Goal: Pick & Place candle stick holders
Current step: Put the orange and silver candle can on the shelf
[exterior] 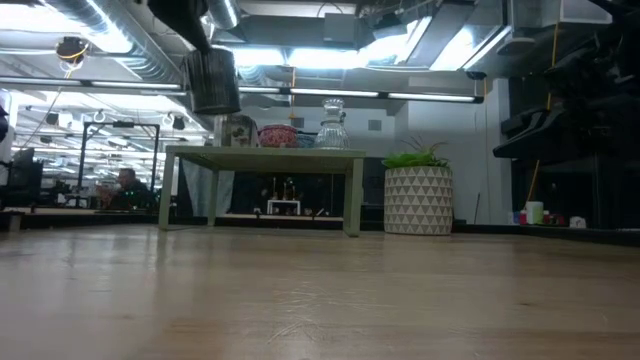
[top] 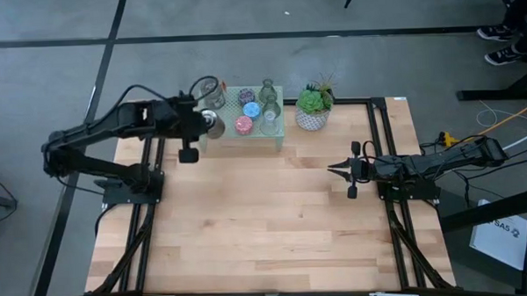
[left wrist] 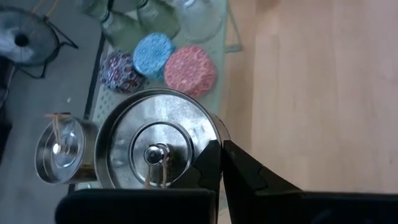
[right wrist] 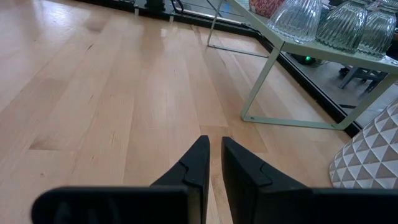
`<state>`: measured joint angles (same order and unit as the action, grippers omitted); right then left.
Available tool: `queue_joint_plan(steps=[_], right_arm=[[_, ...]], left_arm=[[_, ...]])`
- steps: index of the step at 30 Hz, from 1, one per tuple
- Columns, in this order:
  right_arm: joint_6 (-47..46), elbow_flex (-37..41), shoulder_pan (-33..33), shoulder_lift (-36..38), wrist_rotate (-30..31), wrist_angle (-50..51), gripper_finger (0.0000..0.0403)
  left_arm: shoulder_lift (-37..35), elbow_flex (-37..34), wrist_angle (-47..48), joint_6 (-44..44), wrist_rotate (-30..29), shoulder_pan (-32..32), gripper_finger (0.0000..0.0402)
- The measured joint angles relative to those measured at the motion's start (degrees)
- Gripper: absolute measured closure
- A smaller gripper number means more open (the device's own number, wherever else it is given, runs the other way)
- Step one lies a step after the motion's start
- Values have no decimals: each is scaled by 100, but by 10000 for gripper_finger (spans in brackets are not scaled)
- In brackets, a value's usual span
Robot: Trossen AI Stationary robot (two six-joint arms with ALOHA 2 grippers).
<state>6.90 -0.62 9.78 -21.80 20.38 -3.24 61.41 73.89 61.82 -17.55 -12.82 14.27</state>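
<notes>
My left gripper is shut on a shiny silver candle stick holder, held in the air at the left end of the mint-green stand. In the low view the holder hangs higher than the stand top. On the stand rest purple, blue and pink holders, beside clear glass ones. A second, smaller silver holder stands at the stand's left end. My right gripper waits shut at the table's right, low over the wood, with nothing between its fingers. My left gripper pinches the silver holder's rim on the side toward the arm. One finger is inside the cup and the other outside. The fingers slant down from the table's left. The holder hangs lifted clear, mouth up, slightly tilted.
A green plant in a white patterned pot stands just right of the stand. A dark wire loop on my left arm hangs over the stand's left end. The wooden tabletop stretches toward the near edge. People and furniture show in the room beyond.
</notes>
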Motion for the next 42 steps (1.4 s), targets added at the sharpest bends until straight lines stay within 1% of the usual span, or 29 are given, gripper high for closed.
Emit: queue_joint_plan(steps=[7, 10, 20, 25, 33, 42], right_arm=[[0, 0, 0, 2, 0, 2, 359], [0, 0, 0, 2, 0, 2, 359], [0, 0, -2, 2, 0, 1, 359], [0, 0, -2, 2, 0, 1, 359], [0, -1, 0, 2, 0, 0, 359], [0, 0, -2, 2, 0, 1, 359]], left_arm=[[127, -117, -50, -166, 352, 708, 399], [252, -136, -34, -167, 416, 953, 399], [761, -136, -216, -226, 744, 1431, 398], [941, -136, -228, -247, 769, 1532, 398], [963, -136, -512, -283, 787, 1553, 397], [963, -138, -507, -272, 785, 1553, 370]])
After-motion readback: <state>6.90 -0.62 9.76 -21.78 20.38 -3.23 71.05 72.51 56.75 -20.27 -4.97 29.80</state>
